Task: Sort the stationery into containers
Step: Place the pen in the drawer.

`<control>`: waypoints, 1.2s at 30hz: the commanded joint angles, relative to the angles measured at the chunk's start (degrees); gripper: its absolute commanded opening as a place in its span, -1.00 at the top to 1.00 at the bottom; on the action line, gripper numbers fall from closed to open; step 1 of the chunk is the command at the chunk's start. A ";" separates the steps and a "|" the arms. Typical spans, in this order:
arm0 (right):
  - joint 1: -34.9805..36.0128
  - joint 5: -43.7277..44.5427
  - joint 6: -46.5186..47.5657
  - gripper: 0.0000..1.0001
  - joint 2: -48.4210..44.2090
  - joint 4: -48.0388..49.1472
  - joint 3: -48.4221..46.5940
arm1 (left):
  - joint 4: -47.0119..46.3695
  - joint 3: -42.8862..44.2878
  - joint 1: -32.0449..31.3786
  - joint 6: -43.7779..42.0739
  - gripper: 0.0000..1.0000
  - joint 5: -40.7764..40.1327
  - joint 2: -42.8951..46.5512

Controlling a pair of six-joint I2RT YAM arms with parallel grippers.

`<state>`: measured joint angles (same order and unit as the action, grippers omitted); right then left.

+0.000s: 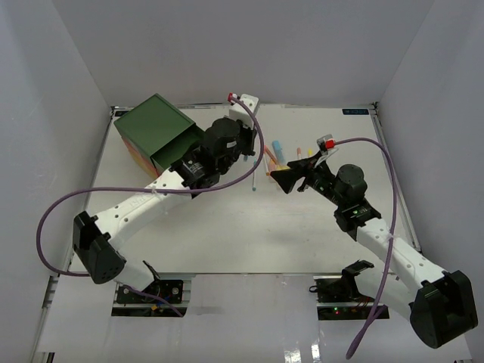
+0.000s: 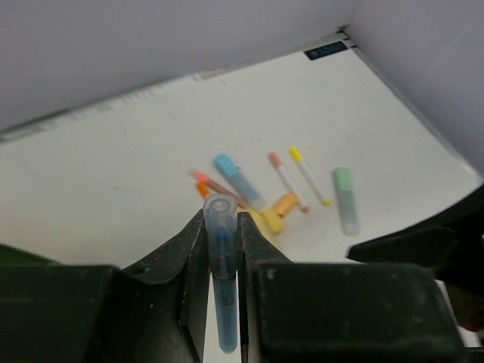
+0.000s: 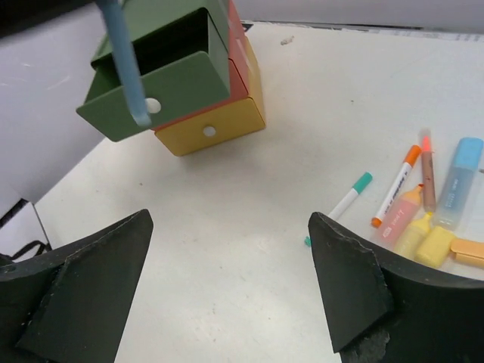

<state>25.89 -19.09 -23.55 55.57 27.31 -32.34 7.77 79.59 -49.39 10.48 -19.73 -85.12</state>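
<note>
My left gripper (image 2: pixel 221 216) is shut on a translucent blue pen (image 2: pixel 224 302), which stands upright between the fingers. In the right wrist view that blue pen (image 3: pixel 125 64) hangs in front of the pulled-out green top drawer (image 3: pixel 155 87) of the chest (image 1: pixel 151 125). The orange-red drawer (image 3: pixel 243 60) and yellow drawer (image 3: pixel 212 128) below are shut. My right gripper (image 3: pixel 228 218) is open over bare table, with nothing between its fingers. Loose stationery lies to its right: a teal-capped pen (image 3: pixel 349 198), an orange-capped pen (image 3: pixel 397 185), a blue highlighter (image 3: pixel 460 181) and a mint marker (image 2: pixel 346 198).
White walls close in the table on the left, back and right. Purple cables (image 1: pixel 257 151) loop off both arms. The teal-capped pen's other end lies by the right finger. The right arm's dark finger (image 2: pixel 423 243) shows at the edge of the left wrist view.
</note>
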 commanded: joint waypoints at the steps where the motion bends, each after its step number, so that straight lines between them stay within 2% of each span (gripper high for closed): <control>1: -0.05 2.47 5.53 -0.80 -2.13 -4.88 -0.62 | 8.39 5.30 2.27 -17.49 0.77 -8.48 6.45; 6: -0.05 2.83 7.11 -0.80 -2.84 -5.95 1.22 | 17.51 8.73 9.90 -27.95 0.78 -6.04 7.34; 10: 0.04 1.61 7.20 -0.80 -1.52 -6.48 1.58 | 21.75 8.39 15.71 -31.48 0.77 -4.27 4.71; 14: -0.05 1.60 7.20 -0.80 -0.73 -7.09 1.75 | 21.24 5.76 19.58 -32.37 0.65 -1.81 2.16; 19: -0.05 3.97 8.08 -0.80 -0.20 -8.76 1.32 | 18.86 2.68 21.52 -32.72 0.48 -2.07 -0.39; 23: -0.14 5.20 10.44 -0.80 1.38 -12.10 -1.32 | 18.69 2.06 22.05 -32.37 0.11 -2.86 -1.36; 24: -0.05 5.47 11.33 -0.80 1.82 -13.76 -2.19 | 18.68 1.97 22.05 -32.19 -0.07 -2.95 -1.28; 25: -0.14 6.17 12.12 -0.80 2.78 -14.56 -2.99 | 18.51 1.88 22.14 -32.02 -0.15 -3.04 -0.84; 29: -0.14 9.59 17.38 -0.80 6.47 -18.43 -9.65 | 17.98 2.50 22.14 -29.04 -0.50 -2.95 1.62; 30: -0.05 11.08 18.44 -0.80 8.92 -19.22 -11.15 | 17.81 2.85 22.14 -27.81 -0.63 -2.78 2.32; 35: -0.14 13.99 25.38 -1.00 19.99 -27.21 -26.59 | 15.80 1.54 22.14 -18.49 -0.93 -1.29 9.95; 36: -0.14 14.95 27.40 -0.92 24.45 -29.31 -28.90 | 15.26 0.66 22.14 -15.61 -0.94 -0.24 11.45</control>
<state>25.89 -7.77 -3.18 73.93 2.63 -53.60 26.33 80.86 -27.46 -13.26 -21.89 -81.73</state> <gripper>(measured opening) 0.969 0.963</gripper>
